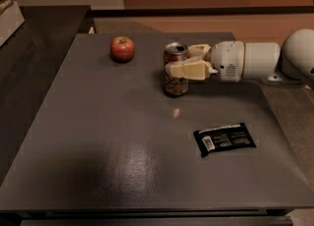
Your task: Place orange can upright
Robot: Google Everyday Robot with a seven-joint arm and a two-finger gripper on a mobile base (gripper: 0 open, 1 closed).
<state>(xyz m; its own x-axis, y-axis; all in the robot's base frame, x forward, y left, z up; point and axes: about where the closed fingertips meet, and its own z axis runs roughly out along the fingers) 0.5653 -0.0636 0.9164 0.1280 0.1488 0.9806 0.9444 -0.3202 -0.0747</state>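
The orange can [175,83] stands upright on the dark grey table [98,136], toward the back middle, its silver top facing up. My gripper [180,61] reaches in from the right on a white arm. Its cream fingers [189,70] lie on either side of the can's upper half, one in front and one behind, shut on it.
A red apple [122,48] sits to the left of the can near the table's back edge. A flat black packet [224,139] lies front right of the can. A dark counter runs along the left side.
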